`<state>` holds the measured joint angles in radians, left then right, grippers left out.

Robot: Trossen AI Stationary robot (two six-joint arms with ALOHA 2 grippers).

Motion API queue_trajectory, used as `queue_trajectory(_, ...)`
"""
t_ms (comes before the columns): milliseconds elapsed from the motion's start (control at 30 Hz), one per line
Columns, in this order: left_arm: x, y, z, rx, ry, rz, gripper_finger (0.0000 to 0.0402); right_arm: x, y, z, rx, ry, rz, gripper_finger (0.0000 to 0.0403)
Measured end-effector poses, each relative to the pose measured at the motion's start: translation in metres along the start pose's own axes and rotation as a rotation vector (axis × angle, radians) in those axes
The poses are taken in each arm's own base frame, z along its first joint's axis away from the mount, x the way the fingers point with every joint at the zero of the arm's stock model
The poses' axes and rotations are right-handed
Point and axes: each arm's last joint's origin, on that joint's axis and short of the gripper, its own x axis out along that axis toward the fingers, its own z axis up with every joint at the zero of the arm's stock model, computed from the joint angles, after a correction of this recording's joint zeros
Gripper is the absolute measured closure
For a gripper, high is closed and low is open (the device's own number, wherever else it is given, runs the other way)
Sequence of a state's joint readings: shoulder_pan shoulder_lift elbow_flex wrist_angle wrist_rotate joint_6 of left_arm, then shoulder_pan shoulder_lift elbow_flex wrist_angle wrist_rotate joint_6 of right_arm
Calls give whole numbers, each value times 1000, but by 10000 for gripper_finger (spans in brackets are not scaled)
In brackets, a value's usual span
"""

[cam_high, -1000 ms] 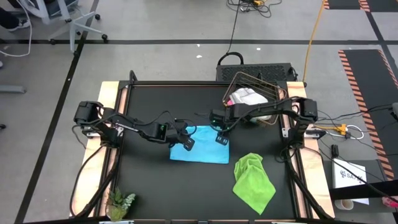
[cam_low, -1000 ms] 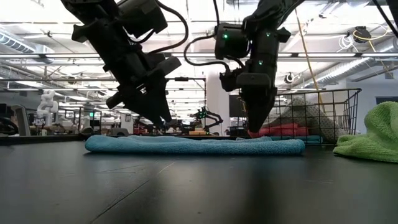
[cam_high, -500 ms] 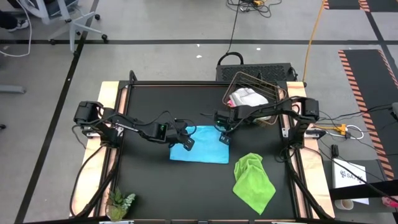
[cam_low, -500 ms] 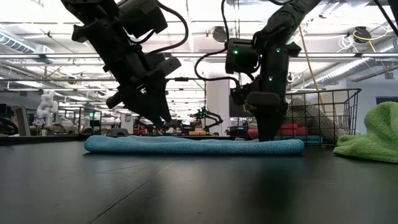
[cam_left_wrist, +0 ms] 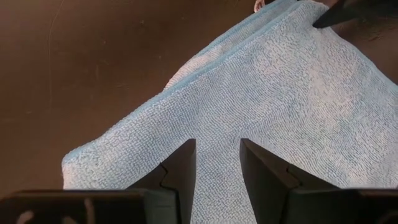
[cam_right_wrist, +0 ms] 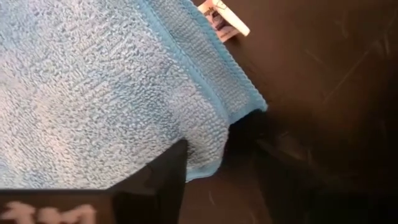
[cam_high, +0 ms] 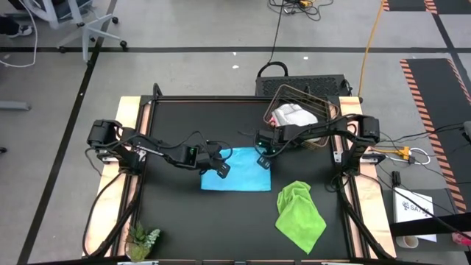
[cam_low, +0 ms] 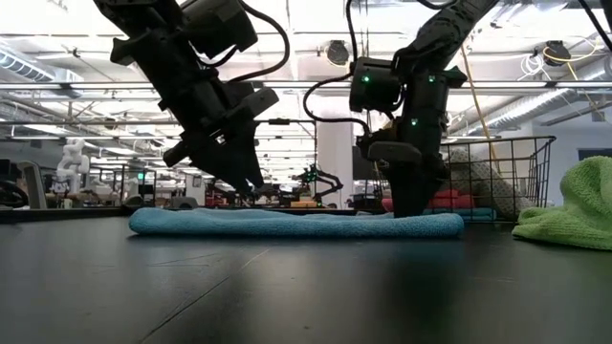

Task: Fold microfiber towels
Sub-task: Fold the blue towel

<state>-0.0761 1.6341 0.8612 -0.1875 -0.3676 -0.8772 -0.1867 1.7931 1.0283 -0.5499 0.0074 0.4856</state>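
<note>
A light blue towel (cam_high: 237,177) lies folded flat in the middle of the black table (cam_high: 184,221). My left gripper (cam_high: 219,166) hovers open just above its left part, slanting down, with the cloth (cam_left_wrist: 298,93) showing between its fingers. My right gripper (cam_high: 263,159) stands open and points down at the towel's far right corner (cam_right_wrist: 252,106). A lime green towel (cam_high: 300,215) lies crumpled near the right front. White and pink towels (cam_high: 291,114) sit in the wire basket. My right gripper comes from above, pointing down, and straddles the towel's right edge near the far corner (cam_right_wrist: 214,134). One finger (cam_right_wrist: 158,177) stands on the towel's top; the other is over the bare table outside the edge. The towel lies flat on the table (cam_low: 287,223).
The wire basket (cam_high: 283,92) stands at the far right of the table, close behind my right arm. A small green plant (cam_high: 141,239) sits at the near left corner. Bare table lies to the left of and in front of the blue towel.
My right gripper has come down onto the blue towel's far right corner, shifting a little toward the table's right edge and rolling at the wrist, its fingers still apart. The towel has stayed flat.
</note>
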Motion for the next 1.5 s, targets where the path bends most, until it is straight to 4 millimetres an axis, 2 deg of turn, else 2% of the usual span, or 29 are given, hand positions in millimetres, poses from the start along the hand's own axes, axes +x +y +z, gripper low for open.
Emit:
queue_trajectory(367,0,0,0,-1,0,-1,275,1,1,0,-14,1,15,393)
queue_trajectory(567,0,0,0,-2,0,-1,275,-7,2,0,-29,-7,43,400)
queue_trajectory(700,0,0,0,-5,-1,-1,275,-22,1,-5,-35,-13,72,401)
queue_trajectory(833,0,0,0,-4,0,-1,275,-48,0,-6,-33,-78,97,402)
queue_trajectory(1033,0,0,0,-5,-1,-2,275,-64,-4,-12,-42,-88,85,402)
queue_trajectory(1333,0,0,0,-18,-3,-5,275,-57,-5,-13,-65,-88,80,402)
queue_trajectory(1500,0,0,0,-19,-3,-5,275,-40,-9,-20,-67,-127,97,401)
